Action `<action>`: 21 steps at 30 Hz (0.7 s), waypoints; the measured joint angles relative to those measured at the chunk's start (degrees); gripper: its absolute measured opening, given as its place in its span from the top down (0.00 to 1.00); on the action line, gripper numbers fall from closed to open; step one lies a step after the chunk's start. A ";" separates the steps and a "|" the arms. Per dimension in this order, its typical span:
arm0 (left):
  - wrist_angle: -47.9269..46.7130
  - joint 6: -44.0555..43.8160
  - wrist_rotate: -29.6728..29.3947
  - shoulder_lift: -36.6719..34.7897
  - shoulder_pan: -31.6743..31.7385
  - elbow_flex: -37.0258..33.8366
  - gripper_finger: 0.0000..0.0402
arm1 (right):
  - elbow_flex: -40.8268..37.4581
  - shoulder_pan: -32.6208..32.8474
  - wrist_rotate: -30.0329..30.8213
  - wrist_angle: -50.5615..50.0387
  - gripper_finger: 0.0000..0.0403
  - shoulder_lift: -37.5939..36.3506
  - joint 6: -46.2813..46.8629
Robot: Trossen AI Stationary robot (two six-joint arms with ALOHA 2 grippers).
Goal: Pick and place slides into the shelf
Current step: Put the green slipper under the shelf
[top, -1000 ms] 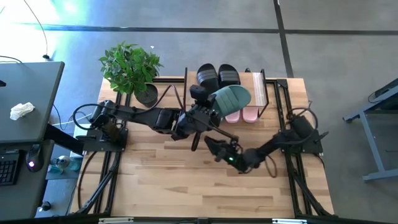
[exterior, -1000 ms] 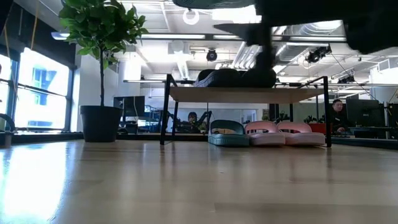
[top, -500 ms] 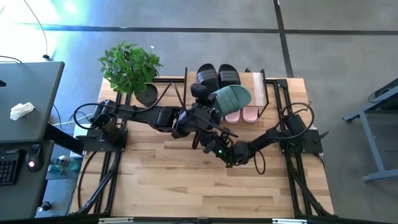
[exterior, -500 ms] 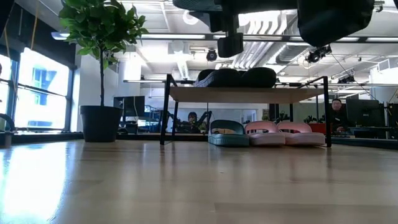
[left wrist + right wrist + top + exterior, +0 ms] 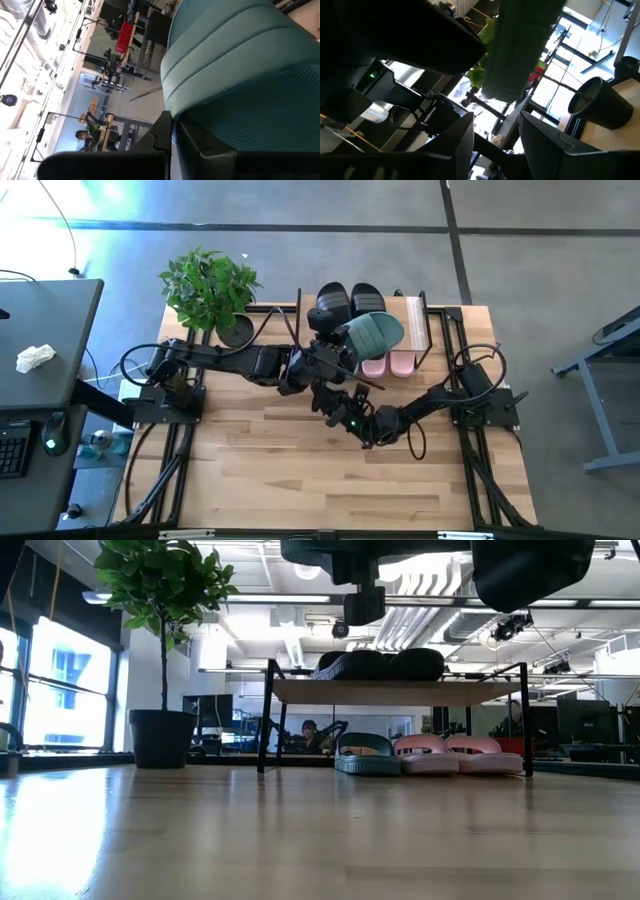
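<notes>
Risk sits mostly with the dark green slide [image 5: 372, 335] held up in the air by the left end effector [image 5: 335, 352], which is clenched on the slide's edge; the left wrist view shows the ribbed strap [image 5: 235, 75] right against a dark finger [image 5: 200, 142], so the hold looks narrow and near one end. Such a hold could let the slide swing or slip out on the way to the shelf [image 5: 416, 320], and a drop from there might land on the pale pink pair [image 5: 390, 364] parked under the top board. The right end effector [image 5: 338, 412] hovers above the bench [image 5: 300, 480] close below the left one, its fingers spread and empty; the two arms are near enough that a careless move by either could make them knock together and jar the slide loose. In the low view the lower tier holds the other green slide [image 5: 368, 755] beside the two pink ones [image 5: 455, 754], with a free gap toward the left leg, while the black pair [image 5: 382, 665] fills part of the top. I judge the tight spot to be the frame's leg: coming in tilted, the slide could catch on it or shove its neighbour out of line
</notes>
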 joint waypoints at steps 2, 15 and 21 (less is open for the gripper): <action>-0.12 -0.43 0.31 0.00 0.02 0.00 1.00 | 0.00 -0.16 -0.90 0.00 0.64 0.00 0.02; -1.44 -1.80 1.44 0.02 -0.02 0.00 1.00 | 0.00 -1.16 -0.30 -0.05 0.64 0.00 1.39; -1.96 -2.10 2.16 0.02 -0.04 0.00 1.00 | 0.00 -1.13 -1.39 -0.04 0.64 0.00 1.42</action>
